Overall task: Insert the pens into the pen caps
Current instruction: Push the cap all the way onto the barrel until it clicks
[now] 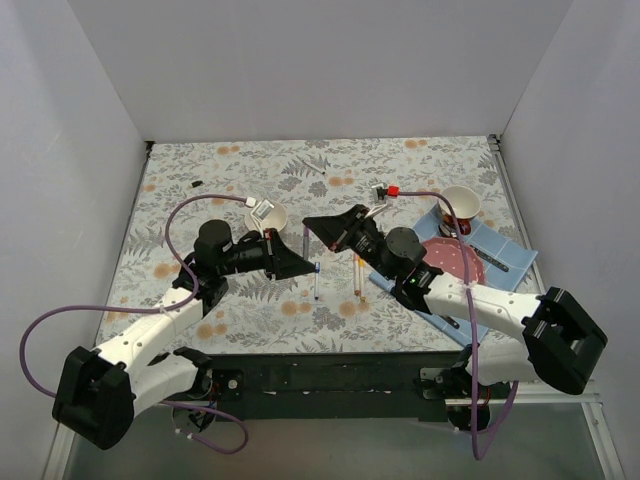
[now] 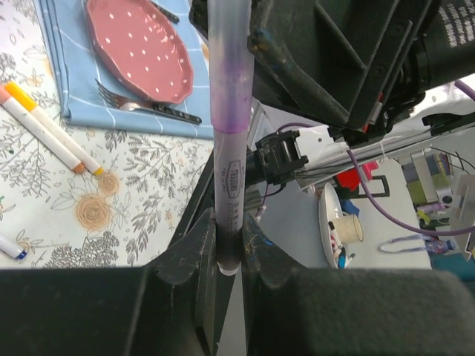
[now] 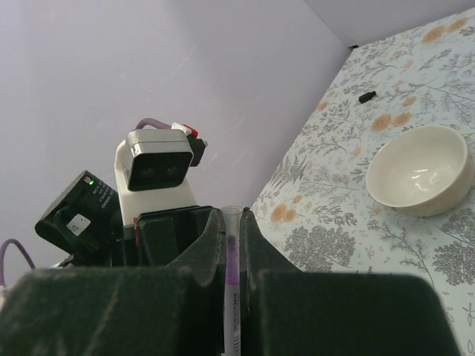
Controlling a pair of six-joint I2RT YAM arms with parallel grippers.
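the left gripper (image 2: 228,226) is clamped on the pale white barrel of the purple pen (image 2: 228,185), its fingers (image 2: 200,245) pinching the very bottom end. the right gripper (image 3: 231,219) is closed around the same pen further along, at the purple cap (image 2: 231,81). the pen hangs in the air between the two arms above the floral cloth (image 1: 300,170), and i cannot tell whether the cap is fully seated. the main risk, as i judge it, is the short hold on the left: only the barrel's tail sits between the pads, so a push along the pen could slide it out through the fingers instead of driving it home. if the two wrists are not in line, the same push would lever the barrel sideways and twist it in the grip. the grippers are also close together, so narrowing the gap could knock finger against finger. should either side let go early, the pen would drop near the blue-tipped pen (image 1: 316,282) and the two orange pens (image 2: 52,133) lying just below, and could scatter them. the black cap (image 3: 365,96) beyond the bowl (image 3: 421,169) lies well apart and looks safe.
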